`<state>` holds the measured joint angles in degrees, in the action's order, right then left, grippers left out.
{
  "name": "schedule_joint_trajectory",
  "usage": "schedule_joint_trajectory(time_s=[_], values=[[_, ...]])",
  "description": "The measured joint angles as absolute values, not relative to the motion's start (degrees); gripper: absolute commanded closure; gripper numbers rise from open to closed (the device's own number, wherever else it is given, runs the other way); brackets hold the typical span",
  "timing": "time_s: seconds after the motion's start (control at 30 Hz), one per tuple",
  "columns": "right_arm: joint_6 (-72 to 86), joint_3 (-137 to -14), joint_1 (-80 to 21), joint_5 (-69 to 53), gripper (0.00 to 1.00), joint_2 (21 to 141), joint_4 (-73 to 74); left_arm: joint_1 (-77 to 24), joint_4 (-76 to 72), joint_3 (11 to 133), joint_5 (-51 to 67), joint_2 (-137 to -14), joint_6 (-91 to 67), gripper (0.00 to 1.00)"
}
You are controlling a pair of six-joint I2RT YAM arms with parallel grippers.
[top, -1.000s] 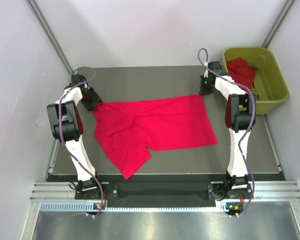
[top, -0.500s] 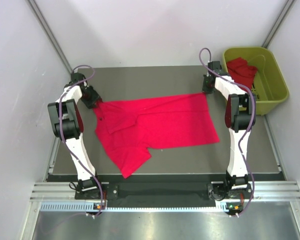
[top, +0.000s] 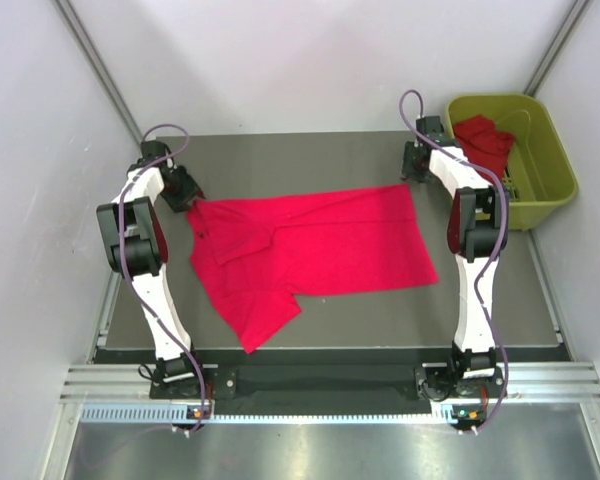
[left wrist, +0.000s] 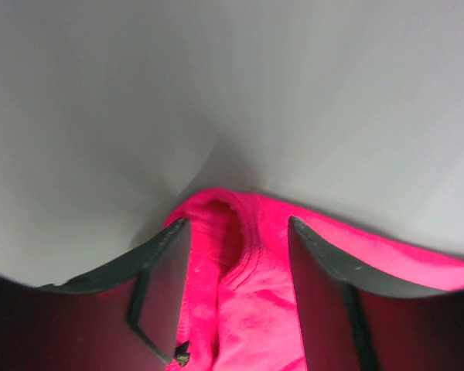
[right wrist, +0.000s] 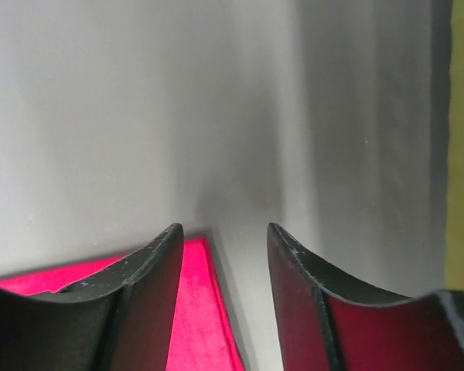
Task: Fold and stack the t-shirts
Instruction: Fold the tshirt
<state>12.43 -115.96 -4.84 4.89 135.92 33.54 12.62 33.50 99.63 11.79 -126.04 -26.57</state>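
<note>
Underneath: dark grey flat table (top: 280,160). Across middle: 1 bright red short-sleeved t-shirt (top: 320,245), spread out. Far right: yellow-green plastic basket (top: 555,150), 2nd red t-shirt (top: 483,140) crumpled inside. At spread shirt's far-left edge: left gripper (left wrist: 238,224), fingers spread, cloth ridge between. At far-right corner: right gripper (right wrist: 224,229), fingers spread.

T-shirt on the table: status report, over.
Left fingers apart, straddling far left edge of t-shirt. Right fingers apart at its far right corner. Cloth spread out, unfolded; second t-shirt in basket. Nothing in the way.
</note>
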Motion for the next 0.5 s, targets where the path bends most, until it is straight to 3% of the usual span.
schedule_joint_trajectory(time_s=[0.07, 0.33, 0.5], values=[[12.4, -116.0, -5.1, 4.8, 0.51, 135.9, 34.3, 12.6, 33.6, 99.2, 12.0, -125.8, -25.9, 0.45], [12.0, -115.9, -5.5, 4.1, 0.50, 135.0, 35.4, 12.6, 33.6, 99.0, 12.6, -126.6, -25.1, 0.77], [11.5, -116.1, -5.5, 2.2, 0.55, 135.1, 35.4, 12.8, 33.3, 99.9, 12.5, -127.5, -24.9, 0.85]])
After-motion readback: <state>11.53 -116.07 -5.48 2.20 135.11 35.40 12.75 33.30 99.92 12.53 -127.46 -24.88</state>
